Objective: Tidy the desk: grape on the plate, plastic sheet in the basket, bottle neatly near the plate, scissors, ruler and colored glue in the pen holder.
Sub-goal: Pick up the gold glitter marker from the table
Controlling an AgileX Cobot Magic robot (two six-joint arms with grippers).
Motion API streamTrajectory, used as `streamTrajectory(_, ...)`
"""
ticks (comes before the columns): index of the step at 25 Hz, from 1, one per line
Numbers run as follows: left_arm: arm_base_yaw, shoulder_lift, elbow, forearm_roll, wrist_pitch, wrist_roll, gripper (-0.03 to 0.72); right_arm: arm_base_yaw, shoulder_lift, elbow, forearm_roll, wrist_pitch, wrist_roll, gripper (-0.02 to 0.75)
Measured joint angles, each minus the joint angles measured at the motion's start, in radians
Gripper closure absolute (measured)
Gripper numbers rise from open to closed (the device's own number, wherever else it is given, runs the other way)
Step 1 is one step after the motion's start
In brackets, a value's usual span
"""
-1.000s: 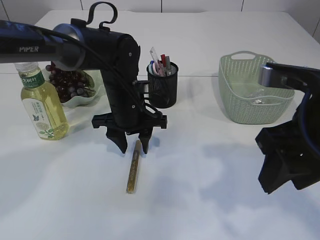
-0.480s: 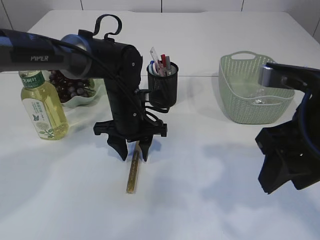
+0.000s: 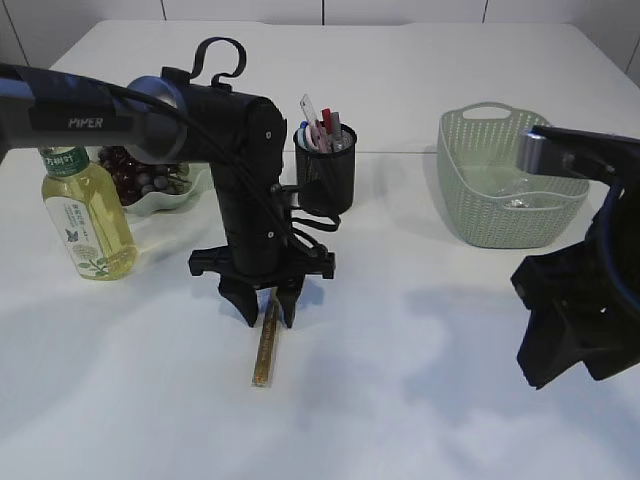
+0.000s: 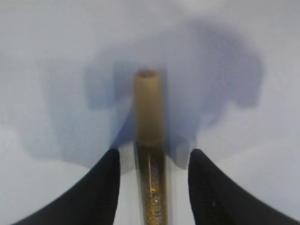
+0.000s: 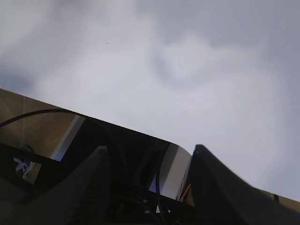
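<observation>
Bright, even overhead lighting; soft diffuse shadows across the lower frame on the white table [image 3: 420,400]. Exterior view sharp. Left wrist view soft-focused; right wrist view blurred, hazy.

A white table [image 3: 420,400] is seen w/ a glitter glue pen [image 3: 266,350] laid flat near centre, a bottle [image 3: 86,222] and grape plate [image 3: 160,200] at left, pen holder [image 3: 326,170] behind, basket [image 3: 505,190] at right.

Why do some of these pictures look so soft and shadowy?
Left wrist view: the glue tube is slightly blurred, and the left pincer throws a broad soft shadow on the table. Right wrist view: the tabletop is a hazy, mottled grey. Exterior view: sharp, evenly lit, faint shadows only.
</observation>
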Motion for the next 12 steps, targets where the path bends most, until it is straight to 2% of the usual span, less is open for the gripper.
streamTrajectory(12, 0.000, 0.000, 0.000, -0.001, 0.001, 0.010, 0.502, 0.000, 0.000, 0.000, 0.000, 0.000, 0.000, 0.300)
